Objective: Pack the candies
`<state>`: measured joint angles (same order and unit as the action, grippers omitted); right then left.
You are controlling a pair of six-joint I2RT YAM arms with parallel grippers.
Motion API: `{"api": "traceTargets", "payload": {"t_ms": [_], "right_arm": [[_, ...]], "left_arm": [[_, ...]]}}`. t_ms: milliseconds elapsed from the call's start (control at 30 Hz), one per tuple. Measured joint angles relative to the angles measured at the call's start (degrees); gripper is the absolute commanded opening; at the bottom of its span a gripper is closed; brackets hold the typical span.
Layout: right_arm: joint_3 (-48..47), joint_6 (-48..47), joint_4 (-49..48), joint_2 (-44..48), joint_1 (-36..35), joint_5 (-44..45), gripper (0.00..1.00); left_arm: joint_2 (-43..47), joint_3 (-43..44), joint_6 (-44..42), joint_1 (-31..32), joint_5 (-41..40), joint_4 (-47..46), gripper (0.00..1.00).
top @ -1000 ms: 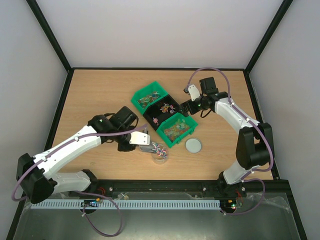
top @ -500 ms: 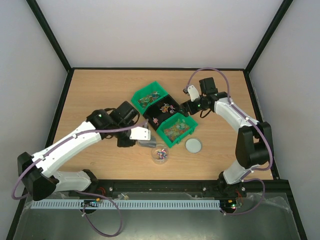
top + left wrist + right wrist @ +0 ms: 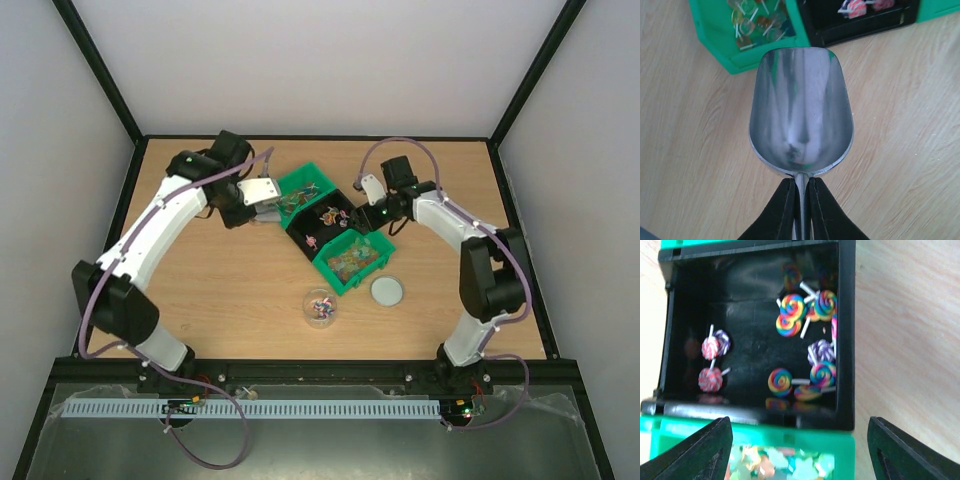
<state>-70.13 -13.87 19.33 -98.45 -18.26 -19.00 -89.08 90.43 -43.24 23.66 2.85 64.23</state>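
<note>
Just beyond the lip of the scoop (image 3: 801, 107), a little left of its axis, sit the candies (image 3: 755, 22), left pincer (image 3: 801, 200) pinching it.

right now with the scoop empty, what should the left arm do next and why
Probably push the metal scoop forward and dip it into the green bin just ahead: its bowl is empty, the left gripper is clamped on its handle, and wrapped candies lie in that bin.
</note>
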Motion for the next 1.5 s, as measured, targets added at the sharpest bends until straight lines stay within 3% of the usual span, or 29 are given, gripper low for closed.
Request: {"api": "traceTargets", "payload": {"t_ms": [300, 667, 1167, 1500], "right_arm": [[-10.78, -0.02, 0.02, -9.27, -2.32, 3.65, 0.58], [-11.89, -0.94, -0.33, -12.68, -3.96, 5.4, 0.37], [-12.02, -3.61, -2.69, -13.9, -6.99, 4.85, 0.12], [-12.87, -3.32, -2.91, -14.62, -7.82, 5.33, 0.02]], "left_arm": [[-15.02, 11.69, 1.07, -1.2, -4.42, 3.04, 0.02], [-27.36, 24.02, 1.66, -0.87, -8.5, 6.43, 0.02], [-30.18, 23.82, -0.02, 0.66, -14.88, 7.89, 0.02], [-30.03, 21.55, -2.93, 2.34, -19.26, 8.41, 0.02]]}}
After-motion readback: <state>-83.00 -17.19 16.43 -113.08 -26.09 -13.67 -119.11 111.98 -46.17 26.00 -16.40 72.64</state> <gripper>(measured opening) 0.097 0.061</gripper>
